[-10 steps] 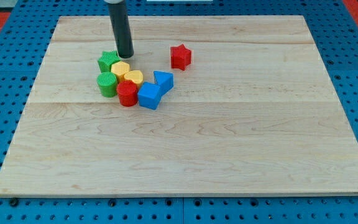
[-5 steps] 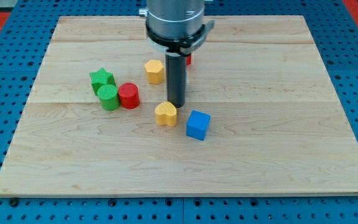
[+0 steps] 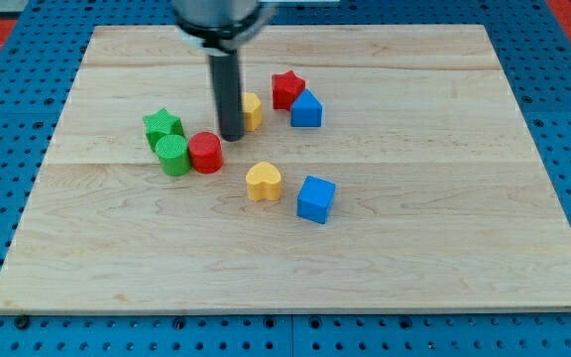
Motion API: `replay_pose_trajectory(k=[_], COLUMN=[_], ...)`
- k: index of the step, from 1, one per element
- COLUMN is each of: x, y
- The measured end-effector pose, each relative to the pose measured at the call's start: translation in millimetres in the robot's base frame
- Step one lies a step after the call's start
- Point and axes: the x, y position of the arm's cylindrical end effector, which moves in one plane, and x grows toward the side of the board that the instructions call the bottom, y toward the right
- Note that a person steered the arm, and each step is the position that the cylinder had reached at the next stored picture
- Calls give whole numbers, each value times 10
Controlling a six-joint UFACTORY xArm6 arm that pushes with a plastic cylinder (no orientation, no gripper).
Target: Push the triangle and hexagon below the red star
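Toward the board's [image 3: 523,248] left edge, in its upper half, a green star [image 3: 162,124] sits with a green cylinder [image 3: 174,155] touching it on the bottom side, and a red cylinder [image 3: 205,152] touches that one. My tip [image 3: 231,137] rests just beside the red cylinder, on the left flank of the yellow hexagon [image 3: 252,110]; it is a bare rod and holds nothing. Nearer the top edge, the red star [image 3: 286,88] touches the blue triangle [image 3: 306,109] at its lower right. Near the middle lie a yellow heart [image 3: 263,181] and a blue cube [image 3: 315,198].
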Motion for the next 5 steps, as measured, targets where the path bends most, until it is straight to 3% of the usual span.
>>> replay_pose_trajectory(k=[1, 2, 4, 5], x=[-32, -326, 86, 277], y=[-399, -106, 1192, 733])
